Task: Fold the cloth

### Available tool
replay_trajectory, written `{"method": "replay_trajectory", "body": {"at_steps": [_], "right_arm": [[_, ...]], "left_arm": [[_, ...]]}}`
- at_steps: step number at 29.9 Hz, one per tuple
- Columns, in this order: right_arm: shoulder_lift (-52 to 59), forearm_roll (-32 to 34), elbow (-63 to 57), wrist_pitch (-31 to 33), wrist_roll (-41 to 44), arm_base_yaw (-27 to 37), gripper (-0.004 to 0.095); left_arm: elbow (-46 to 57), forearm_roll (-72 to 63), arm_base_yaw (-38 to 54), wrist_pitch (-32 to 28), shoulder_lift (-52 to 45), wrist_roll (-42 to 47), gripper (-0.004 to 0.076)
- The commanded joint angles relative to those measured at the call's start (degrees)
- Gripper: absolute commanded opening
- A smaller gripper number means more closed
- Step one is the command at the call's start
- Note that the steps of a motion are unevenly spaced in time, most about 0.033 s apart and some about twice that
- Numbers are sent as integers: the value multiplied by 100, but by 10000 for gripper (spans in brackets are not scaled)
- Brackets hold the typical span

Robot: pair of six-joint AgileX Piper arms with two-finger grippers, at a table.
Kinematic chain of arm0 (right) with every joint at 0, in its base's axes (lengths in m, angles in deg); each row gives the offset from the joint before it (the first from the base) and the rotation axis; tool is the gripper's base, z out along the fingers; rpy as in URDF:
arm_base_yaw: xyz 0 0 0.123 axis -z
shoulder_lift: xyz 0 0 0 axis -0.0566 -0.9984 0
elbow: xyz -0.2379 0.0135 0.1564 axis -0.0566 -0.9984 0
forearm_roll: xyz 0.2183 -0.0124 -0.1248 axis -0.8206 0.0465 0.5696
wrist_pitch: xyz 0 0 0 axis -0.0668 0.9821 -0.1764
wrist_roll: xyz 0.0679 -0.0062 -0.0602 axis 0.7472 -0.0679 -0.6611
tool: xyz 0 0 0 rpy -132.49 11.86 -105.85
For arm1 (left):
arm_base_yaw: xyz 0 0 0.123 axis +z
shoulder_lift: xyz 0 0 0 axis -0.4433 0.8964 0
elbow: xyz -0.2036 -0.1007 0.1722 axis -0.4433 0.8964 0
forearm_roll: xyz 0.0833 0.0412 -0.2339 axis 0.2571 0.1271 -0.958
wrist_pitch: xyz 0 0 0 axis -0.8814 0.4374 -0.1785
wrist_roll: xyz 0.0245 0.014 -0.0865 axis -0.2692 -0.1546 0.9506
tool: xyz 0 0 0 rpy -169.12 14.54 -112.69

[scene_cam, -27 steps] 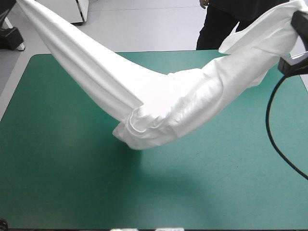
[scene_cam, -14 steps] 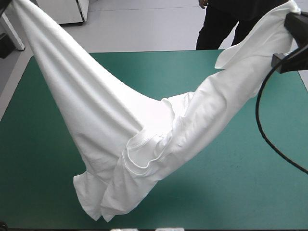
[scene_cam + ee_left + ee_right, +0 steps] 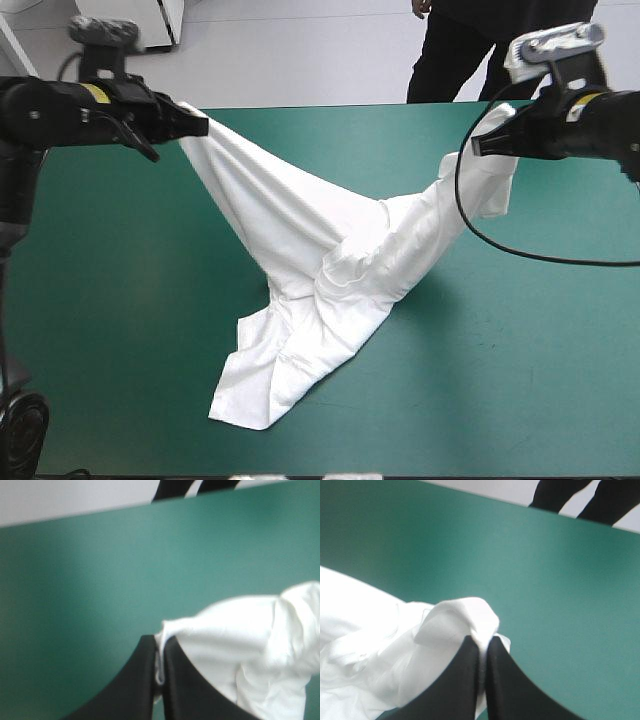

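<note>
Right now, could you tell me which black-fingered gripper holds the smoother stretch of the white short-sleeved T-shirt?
The left gripper: its stretch of T-shirt falls smooth; the right gripper's is bunched.

left hand [image 3: 203, 126] clamped, raised; right hand [image 3: 479, 148] likewise

No writing, number, brand mark or sign can be read in any view. The T-shirt [image 3: 330, 270] shows plain white cloth with no legible print or tag, and the teal-green cover [image 3: 120, 300] under it carries no lettering.
</note>
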Motion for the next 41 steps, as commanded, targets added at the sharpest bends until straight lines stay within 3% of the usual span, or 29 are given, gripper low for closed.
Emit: {"method": "replay_trajectory", "body": {"at_steps": [1,11,23,32,35,41], "right_arm": [[-188,59,-474,-1081,103,4,-17],[-1627,24,-595,-2050,505,36,-17],[-2822,-48,-584,-2543,631,332,-17],[-3343,-50,-423,-2248,685,562,-16],[-3350,-84,-401,-2226,625,562,31],[-3350,-306,15,-2020,544,562,322]], "left_arm": [[528,-23,-13,-474,159,-69,-9],[806,551,-13,-1782,1730,-58,-9],[806,1301,-13,-2588,3081,258,-9],[806,1414,37,-3494,3461,258,5],[806,1414,37,-3557,3472,229,98],[780,1367,37,-3269,3320,274,428]]}}
